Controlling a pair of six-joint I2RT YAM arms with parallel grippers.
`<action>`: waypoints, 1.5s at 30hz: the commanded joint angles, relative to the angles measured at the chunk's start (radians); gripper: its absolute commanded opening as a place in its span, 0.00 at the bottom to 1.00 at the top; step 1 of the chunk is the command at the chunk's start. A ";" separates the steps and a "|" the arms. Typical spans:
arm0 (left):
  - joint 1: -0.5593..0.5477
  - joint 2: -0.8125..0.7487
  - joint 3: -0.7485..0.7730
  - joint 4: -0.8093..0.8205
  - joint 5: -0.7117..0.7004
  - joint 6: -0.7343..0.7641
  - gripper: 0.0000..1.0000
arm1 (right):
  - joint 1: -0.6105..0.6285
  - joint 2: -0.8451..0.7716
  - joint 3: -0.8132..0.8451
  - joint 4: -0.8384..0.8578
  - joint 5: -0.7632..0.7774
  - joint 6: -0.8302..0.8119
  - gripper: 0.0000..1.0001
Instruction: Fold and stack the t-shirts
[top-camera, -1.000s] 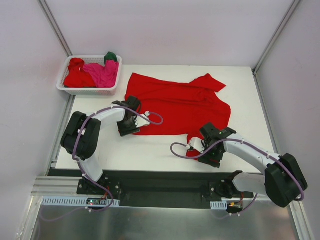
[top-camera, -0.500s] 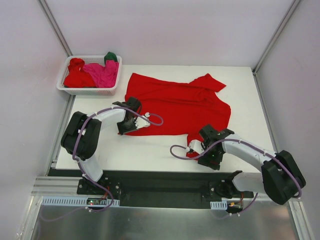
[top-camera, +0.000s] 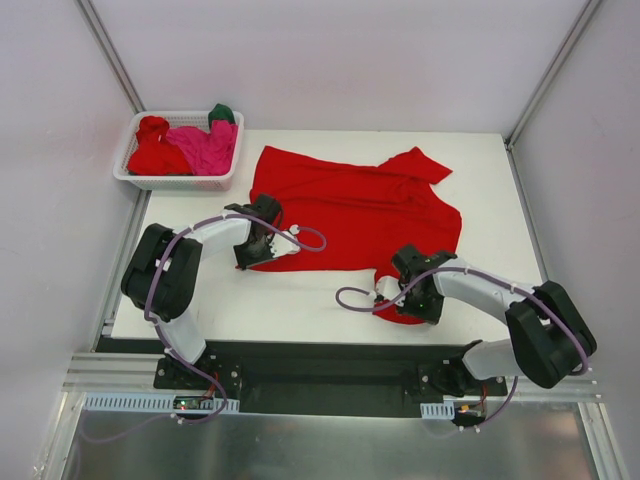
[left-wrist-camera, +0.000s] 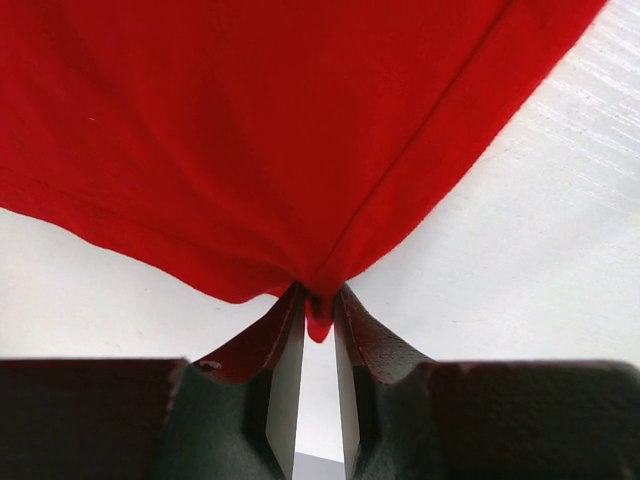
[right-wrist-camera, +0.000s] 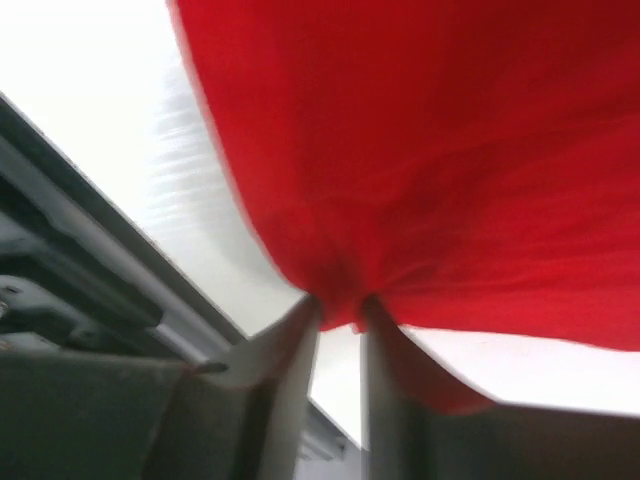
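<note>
Left hand (left-wrist-camera: 318, 300): fingers narrowed to a slim gap, pinching a gather of red cloth at the near-left hem corner; a small tip of cloth pokes down between them.
Right hand (right-wrist-camera: 340, 305): fingers drawn close on a bunched fold of the same cloth, at the near-right corner, close to the desk's front edge.
Hands, count: two, both gripping one shirt.
Spread red t-shirt (top-camera: 350, 205): one, lying mostly flat across the middle of the desk, one sleeve pointing to the far right, its two near corners lifted into the hands.
Arms: two, white and black, the left arm (top-camera: 165, 270) bent in from the left, the right arm (top-camera: 500, 300) bent in from the right, each with a looping purple cable (top-camera: 310, 235).
Basket (top-camera: 178, 183): one, white lattice, at the far-left corner, apart from the spread shirt.
Basket contents: a red bundle (top-camera: 155, 150) (how many shirts it holds cannot be told), one magenta-pink t-shirt (top-camera: 205, 148), one dark green t-shirt (top-camera: 222, 113) at the far rim.
Desk (top-camera: 300, 295): white, matte.
Room: plain pale walls (top-camera: 330, 60) on three sides, with thin metal posts at the corners.
</note>
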 joint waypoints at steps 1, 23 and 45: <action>0.007 -0.017 -0.028 -0.021 0.030 -0.005 0.17 | 0.003 0.011 0.027 -0.006 -0.034 0.006 0.13; 0.007 -0.017 0.018 -0.021 0.035 -0.010 0.00 | 0.003 -0.043 0.109 -0.074 -0.034 0.030 0.01; 0.009 -0.190 -0.068 -0.053 -0.025 0.004 0.00 | -0.003 -0.175 0.189 -0.193 -0.029 0.022 0.01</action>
